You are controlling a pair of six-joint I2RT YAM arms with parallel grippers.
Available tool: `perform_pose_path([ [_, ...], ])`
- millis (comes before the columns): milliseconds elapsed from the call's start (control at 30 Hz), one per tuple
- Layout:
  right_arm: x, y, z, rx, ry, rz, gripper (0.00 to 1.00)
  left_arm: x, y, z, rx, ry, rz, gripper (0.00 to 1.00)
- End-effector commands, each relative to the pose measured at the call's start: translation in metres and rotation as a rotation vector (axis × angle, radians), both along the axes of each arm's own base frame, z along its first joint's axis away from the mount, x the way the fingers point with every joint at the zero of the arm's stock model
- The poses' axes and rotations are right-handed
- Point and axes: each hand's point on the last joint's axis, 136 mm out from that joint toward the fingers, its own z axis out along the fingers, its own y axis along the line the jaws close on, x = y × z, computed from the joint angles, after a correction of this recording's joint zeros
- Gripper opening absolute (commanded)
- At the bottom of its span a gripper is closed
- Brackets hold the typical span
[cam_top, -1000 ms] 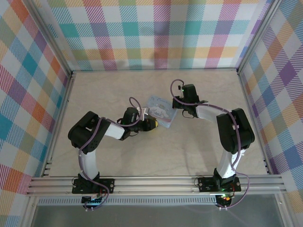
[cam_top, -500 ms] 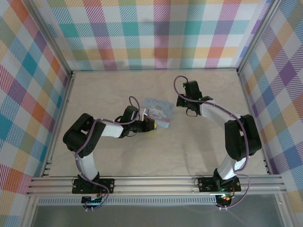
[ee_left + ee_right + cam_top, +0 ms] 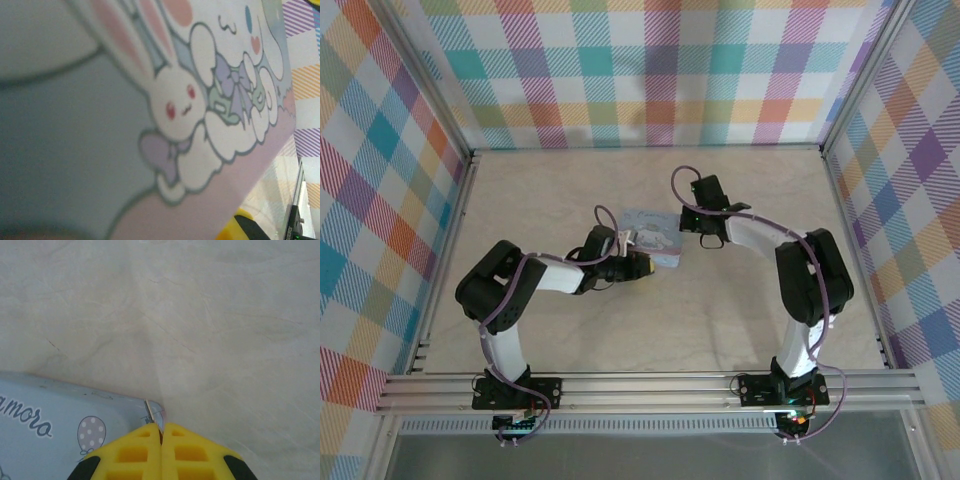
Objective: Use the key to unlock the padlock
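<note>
Right gripper [image 3: 161, 432] is at the far right corner of the tin [image 3: 655, 238]. Its yellow fingers are pressed flat together with the key [image 3: 149, 411] pinched between them, only a thin sliver poking out past the tips and nearly touching the tin's rounded corner. Left gripper [image 3: 642, 263] comes in from the near left. Its fingers look set narrow on the tin's near edge, and the tin sits tilted right up against its wrist camera, so I read that as a clamp on the tin. One yellow fingertip [image 3: 242, 227] peeks out under the tin. The padlock is too small to pick out from above; my guess is it hangs somewhere on the tin's edge. Risks: the bite on the key is tiny, so any sideways scrape against the tin wall could twist it in the pads or flick it out onto the table [image 3: 740, 320], where it would be hard to pick up again. If the key tip meets tin instead of keyhole, the push could swing the tin in the left grip, since that grip has an edge only. A key that goes in crooked could jam or bend when turned. The two wrists are close together over the tin, so a large reorientation could bump them.
</note>
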Motion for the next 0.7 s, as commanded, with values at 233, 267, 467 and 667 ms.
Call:
perform_pose_path([
  [233, 0.016, 0.022, 0.006, 0.041, -0.017, 0.050, 0.00, -0.018, -0.004, -0.031, 0.011, 0.156, 0.047, 0.13],
  [267, 0.016, 0.020, 0.009, 0.032, -0.022, 0.049, 0.00, -0.017, -0.005, -0.029, 0.002, 0.158, 0.059, 0.13],
  [467, 0.006, -0.001, 0.032, 0.014, -0.059, 0.025, 0.00, -0.003, -0.010, -0.011, -0.063, 0.149, 0.116, 0.11],
  [667, -0.011, -0.018, 0.066, 0.046, -0.113, 0.019, 0.00, 0.007, -0.021, 0.006, -0.129, 0.145, 0.126, 0.11],
])
